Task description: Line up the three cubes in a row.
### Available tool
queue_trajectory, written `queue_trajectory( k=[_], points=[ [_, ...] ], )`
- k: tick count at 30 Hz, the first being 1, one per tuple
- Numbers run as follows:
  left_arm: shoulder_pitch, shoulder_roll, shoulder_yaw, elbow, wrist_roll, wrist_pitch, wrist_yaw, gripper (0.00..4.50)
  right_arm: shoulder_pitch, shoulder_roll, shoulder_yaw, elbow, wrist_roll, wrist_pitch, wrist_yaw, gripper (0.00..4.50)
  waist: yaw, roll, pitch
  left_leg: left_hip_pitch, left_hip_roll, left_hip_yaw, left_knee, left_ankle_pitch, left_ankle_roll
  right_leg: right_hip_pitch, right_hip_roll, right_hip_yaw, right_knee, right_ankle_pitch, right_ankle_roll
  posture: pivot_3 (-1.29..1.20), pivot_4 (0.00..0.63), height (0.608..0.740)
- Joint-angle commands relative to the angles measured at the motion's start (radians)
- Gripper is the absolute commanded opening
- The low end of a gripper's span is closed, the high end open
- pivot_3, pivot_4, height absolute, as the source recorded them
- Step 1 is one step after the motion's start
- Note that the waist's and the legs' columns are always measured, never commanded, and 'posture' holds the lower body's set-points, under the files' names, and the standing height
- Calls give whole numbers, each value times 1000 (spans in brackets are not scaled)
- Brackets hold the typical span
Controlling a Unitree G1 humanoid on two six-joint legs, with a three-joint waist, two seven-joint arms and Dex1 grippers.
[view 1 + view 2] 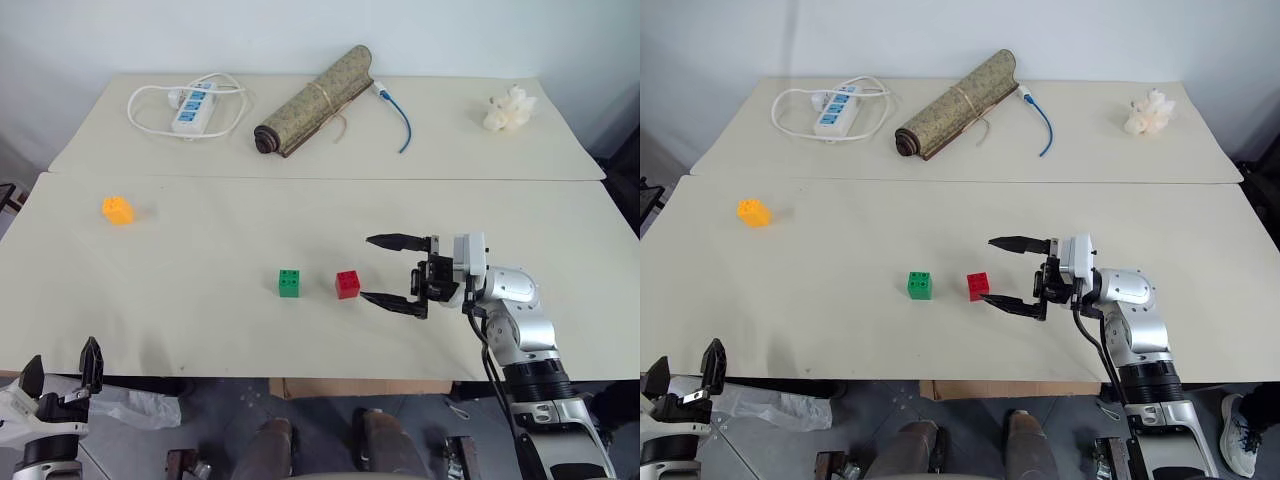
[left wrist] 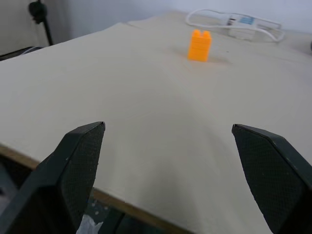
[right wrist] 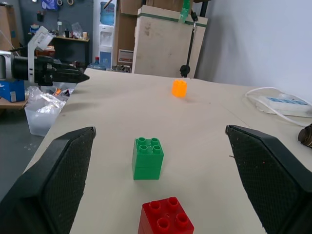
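Observation:
The red cube (image 1: 347, 284) and the green cube (image 1: 289, 282) sit side by side near the middle of the front table, a small gap between them. Far off at the left stands the yellow-orange cube (image 1: 117, 209), by itself. My right gripper (image 1: 393, 271) hovers just right of the red cube, pointing left at it, open and empty. My left gripper (image 1: 62, 372) is off the table's front left corner, open and empty; its wrist view looks across the table at the yellow-orange cube (image 2: 200, 45).
On the back table lie a white power strip with cord (image 1: 193, 106), a rolled mat (image 1: 313, 101), a blue cable (image 1: 402, 120) and a lumpy white object (image 1: 509, 109). A seam (image 1: 320, 177) separates the two tables.

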Motion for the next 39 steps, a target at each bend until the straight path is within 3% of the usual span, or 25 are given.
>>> queue_trajectory(
  k=[1, 8, 12, 17, 21, 25, 28, 33, 36, 39],
  points=[
    [-88, 69, -26, -29, 41, 22, 82, 4408, -22, 5, -5, -6, 1, -26, 8, 4500, 3, 0, 0, 0, 0, 0, 0, 0, 0, 0, 0, 0, 0, 0, 0, 0, 150, 740],
    [-384, 250, -89, 51, 108, 225, 263, 4408, -44, 10, 2, 4, -20, -40, -3, 4500, 0, 0, 0, 0, 0, 1, 0, 1, -1, -1, 1, -3, 4, 0, 0, 0, 150, 740],
    [-579, 389, -102, 306, 168, 206, 272, 4408, -42, 15, 8, -11, -23, -28, -18, 4500, -9, -1, 0, 0, 0, 1, 0, 2, -3, -3, 2, -4, 6, 0, 0, 0, 150, 740],
    [-823, 556, -186, 766, 248, 59, 137, 4408, -37, 17, 22, -33, -35, -24, -35, 4500, -21, -1, 0, -1, -1, 1, 0, 2, -3, -3, 2, -5, 7, 0, 0, 0, 150, 740],
    [-996, 610, -252, 1046, 283, -31, 31, 4408, -36, 13, 22, -62, -38, -17, -60, 4500, -22, -1, 0, -2, -2, 1, 0, 2, -2, -5, 1, -6, 7, 0, 0, 0, 150, 740],
    [-1155, 639, -284, 1285, 316, -87, 49, 4408, -7, -8, 27, -119, -35, 3, -66, 4500, -21, -1, 0, -4, -2, 1, 0, 2, -2, -7, 0, -15, 7, 0, 0, 0, 150, 740],
    [-1224, 647, -296, 1393, 323, -91, 61, 4408, 5, -11, 24, -145, -37, 14, -84, 4500, -23, -1, -1, -5, -3, 2, 0, 1, -2, -9, -3, -28, 7, 0, 0, 0, 150, 740],
    [-1265, 645, -322, 1470, 344, -102, 82, 4408, 24, -27, 9, -168, -41, 20, -110, 4500, -27, -1, -1, -5, -3, 6, 0, 1, -1, -11, -5, -30, 9, 0, 0, 0, 150, 740],
    [-1272, 639, -323, 1484, 339, -100, 74, 3855, 30, -33, 5, -170, -41, 17, -122, 4500, -26, -1, -1, -5, -4, 6, 0, 1, -1, -11, -11, -33, 10, 0, 0, 0, 150, 740],
    [-1256, 634, -323, 1474, 334, -116, 67, 2973, 33, -32, 8, -163, -45, 5, -129, 4500, -23, -1, -1, -5, -5, 6, 0, 1, 0, -11, -14, -36, 11, 0, 0, 0, 150, 740]
  ],
)
